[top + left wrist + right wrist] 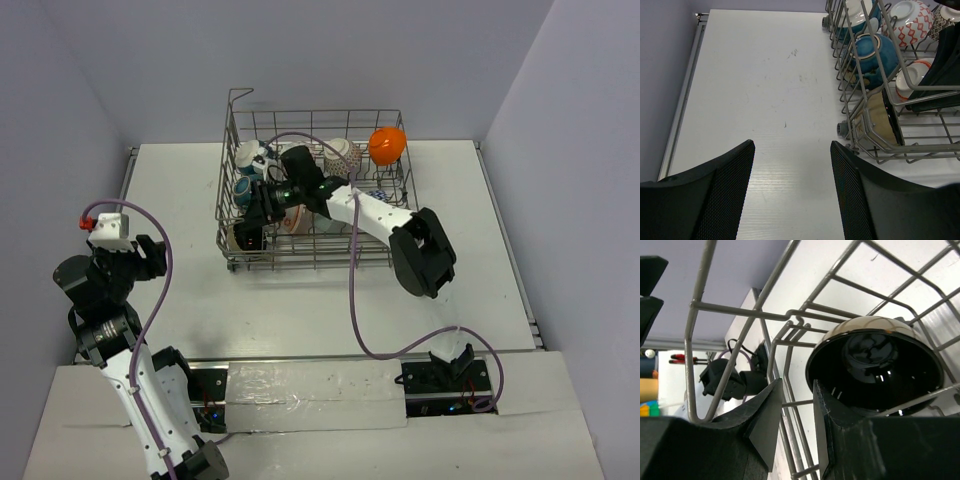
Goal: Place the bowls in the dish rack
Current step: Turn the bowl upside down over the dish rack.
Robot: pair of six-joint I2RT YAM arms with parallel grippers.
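My right claw [796, 385] is standing with its fingers a little apart and nothing between them but the rack's wire behind. Just beside one finger the black bowl [875, 365] is sitting on edge in the near left corner of the dish rack [740, 310], its hollow facing me. Whether that finger is touching the rim I cannot tell from so close. I am judging this as the reach to grasp this bowl, with the teal bowl [872, 52] and the red-patterned bowl [910, 22] already among the tines. My left claw [791, 143] is hanging wide apart and holding nothing over the table [765, 75], left of the rack. The next move is calling for the fingers to close on the bowl.
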